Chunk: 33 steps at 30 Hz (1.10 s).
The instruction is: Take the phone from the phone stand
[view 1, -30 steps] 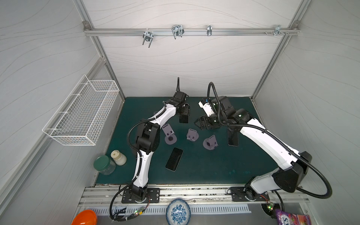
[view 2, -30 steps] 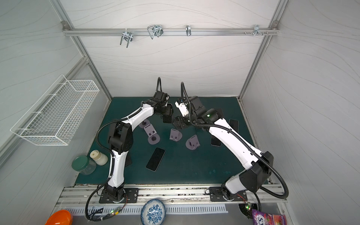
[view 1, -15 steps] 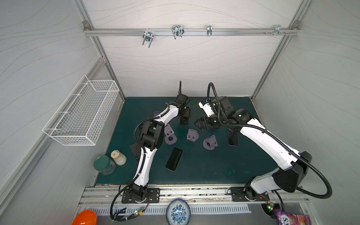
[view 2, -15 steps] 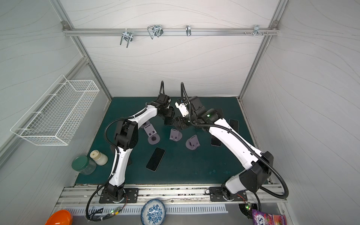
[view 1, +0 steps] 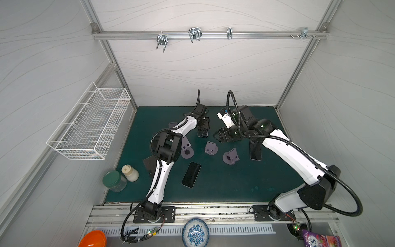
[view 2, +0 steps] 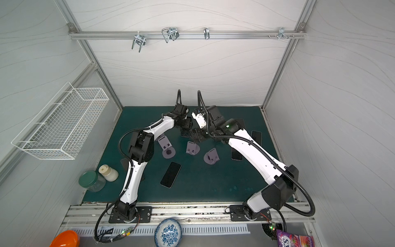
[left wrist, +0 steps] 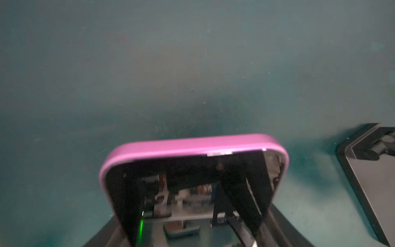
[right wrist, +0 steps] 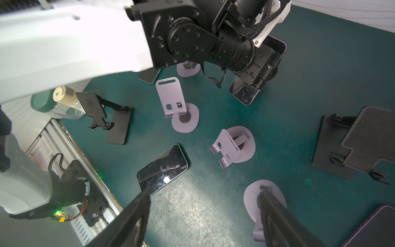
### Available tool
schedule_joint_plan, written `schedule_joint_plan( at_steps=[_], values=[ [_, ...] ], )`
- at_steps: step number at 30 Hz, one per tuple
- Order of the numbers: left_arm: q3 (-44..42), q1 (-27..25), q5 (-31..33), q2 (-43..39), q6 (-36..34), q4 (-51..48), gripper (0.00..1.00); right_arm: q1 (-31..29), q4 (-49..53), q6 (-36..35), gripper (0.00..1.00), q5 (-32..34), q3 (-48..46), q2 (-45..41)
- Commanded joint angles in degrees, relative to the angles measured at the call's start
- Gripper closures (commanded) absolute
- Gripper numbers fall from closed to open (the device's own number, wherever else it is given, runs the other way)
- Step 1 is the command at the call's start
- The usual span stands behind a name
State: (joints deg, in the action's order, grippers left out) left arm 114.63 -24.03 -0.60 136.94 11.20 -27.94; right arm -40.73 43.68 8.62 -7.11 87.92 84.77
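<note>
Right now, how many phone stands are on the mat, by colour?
Purple stands: 4
Black stands: 2
Total: 6

Both top views look down from high above the front rail toward the back wall, taking in the whole green mat point(view 1: 213, 192), the wire basket point(view 1: 89, 122) at nine o'clock and the blue bowl point(view 1: 195, 232) at six. The left wrist camera sits almost against a pink-edged phone point(left wrist: 192, 147), facing the mat. The right wrist camera looks down from higher, across a purple stand point(right wrist: 171, 94) to the left arm point(right wrist: 64, 42) and that same phone.
</note>
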Motion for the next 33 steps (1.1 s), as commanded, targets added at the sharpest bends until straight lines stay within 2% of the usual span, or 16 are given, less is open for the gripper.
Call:
schedule_joint_plan(
  at_steps=[1,15,33],
  values=[
    [2.4,0.3,1.4,2.9,-0.4,1.4,0.32,0.3,1.6,-0.7,0.19,-0.2,1.6,0.7],
    [2.4,0.7,1.6,4.0,0.6,1.3,0.29,0.7,1.8,-0.9,0.19,-0.4,2.1,1.4],
    [2.3,1.1,1.9,3.7,1.5,0.5,0.19,0.7,2.2,-1.0,0.19,0.0,2.6,1.3]
  ],
)
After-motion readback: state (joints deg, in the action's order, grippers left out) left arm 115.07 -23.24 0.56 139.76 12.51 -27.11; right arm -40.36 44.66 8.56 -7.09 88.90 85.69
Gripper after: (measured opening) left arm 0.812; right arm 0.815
